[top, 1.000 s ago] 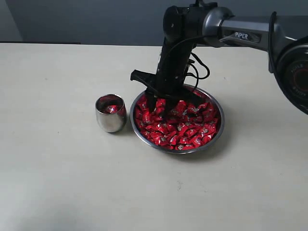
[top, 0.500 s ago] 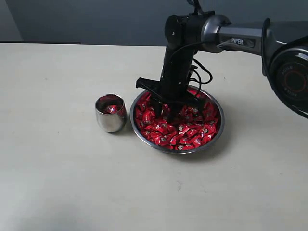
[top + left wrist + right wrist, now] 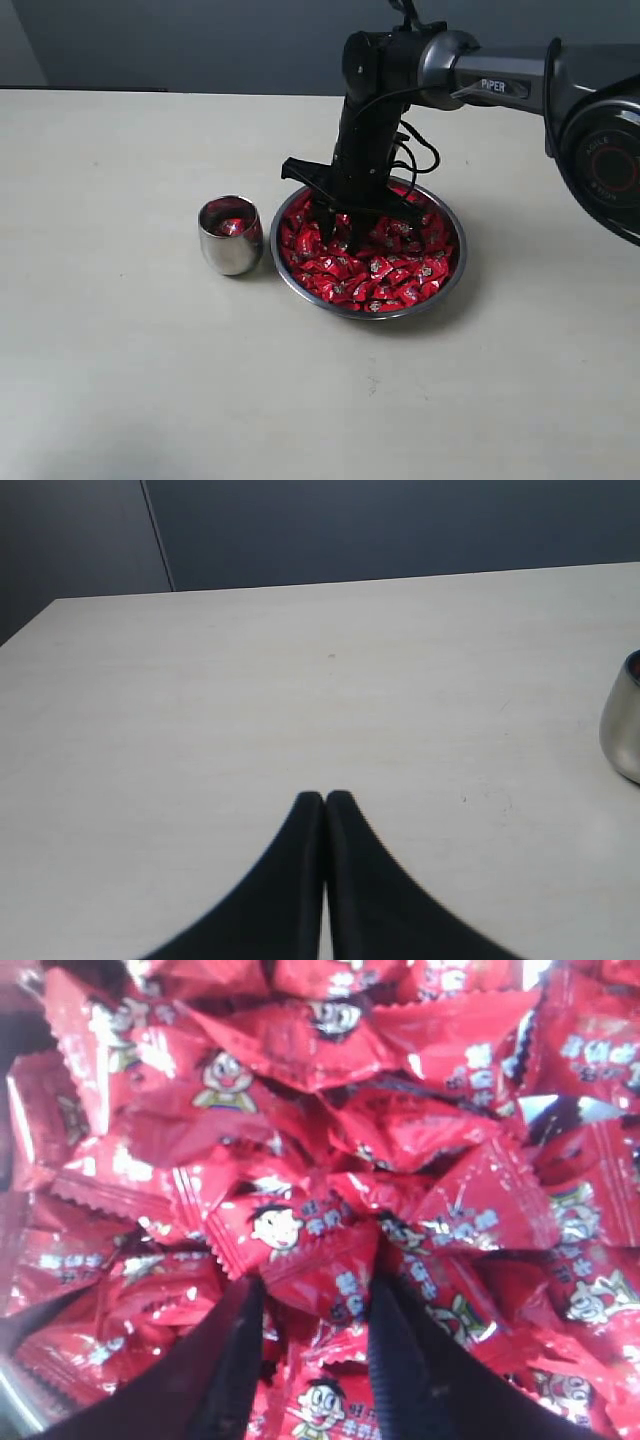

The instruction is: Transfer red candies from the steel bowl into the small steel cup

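The steel bowl [image 3: 452, 276] sits mid-table, heaped with red candies [image 3: 385, 270]. My right gripper [image 3: 336, 226] points down into the bowl's far left part, open, its fingertips pushed into the pile. In the right wrist view the two black fingers [image 3: 235, 1360] stand apart with a red candy [image 3: 300, 1238] lying between their tips [image 3: 315, 1285]; no grip on it shows. The small steel cup [image 3: 230, 240] stands just left of the bowl with a red candy [image 3: 231, 227] inside. My left gripper [image 3: 325, 798] is shut over bare table, the cup [image 3: 622, 725] off to one side of it.
The pale table [image 3: 120, 350] stretches all round the bowl and cup. A dark wall [image 3: 200, 40] runs behind the table's far edge. The right arm [image 3: 500, 75] reaches in from the upper right, above the bowl.
Over the last second the right gripper shifted slightly rightward and sank into the candies; in the last half second it barely moved. Its jaws kept the same width.
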Action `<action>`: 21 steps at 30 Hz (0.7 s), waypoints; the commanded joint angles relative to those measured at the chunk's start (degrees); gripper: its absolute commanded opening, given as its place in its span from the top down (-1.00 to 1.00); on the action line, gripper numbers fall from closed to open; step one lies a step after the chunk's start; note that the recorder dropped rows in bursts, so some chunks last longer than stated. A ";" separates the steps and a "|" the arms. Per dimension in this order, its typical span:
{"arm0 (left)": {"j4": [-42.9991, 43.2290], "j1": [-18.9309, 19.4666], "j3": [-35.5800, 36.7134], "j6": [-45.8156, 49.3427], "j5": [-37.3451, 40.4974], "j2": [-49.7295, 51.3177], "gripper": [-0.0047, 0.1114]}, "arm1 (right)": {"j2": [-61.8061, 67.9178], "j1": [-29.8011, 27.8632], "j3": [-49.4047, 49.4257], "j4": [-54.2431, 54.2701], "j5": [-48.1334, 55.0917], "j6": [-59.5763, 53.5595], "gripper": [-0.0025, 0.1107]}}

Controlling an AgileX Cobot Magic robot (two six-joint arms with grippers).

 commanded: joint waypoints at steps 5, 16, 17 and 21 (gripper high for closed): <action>0.11 0.09 0.11 -0.11 -0.55 -0.27 0.91 | -0.07 -0.28 -0.31 0.17 -0.13 -0.09 0.34; 0.11 0.09 0.11 -0.11 -0.55 -0.27 0.91 | -0.07 -0.28 -0.20 -1.64 3.38 -0.09 0.34; 0.11 0.09 0.11 -0.11 -0.55 -0.27 0.91 | -0.07 -0.28 -0.20 -1.78 3.81 -0.09 0.34; 0.11 0.09 0.11 -0.11 -0.55 -0.27 0.91 | -0.03 -0.28 -0.20 -2.61 4.30 -0.09 0.34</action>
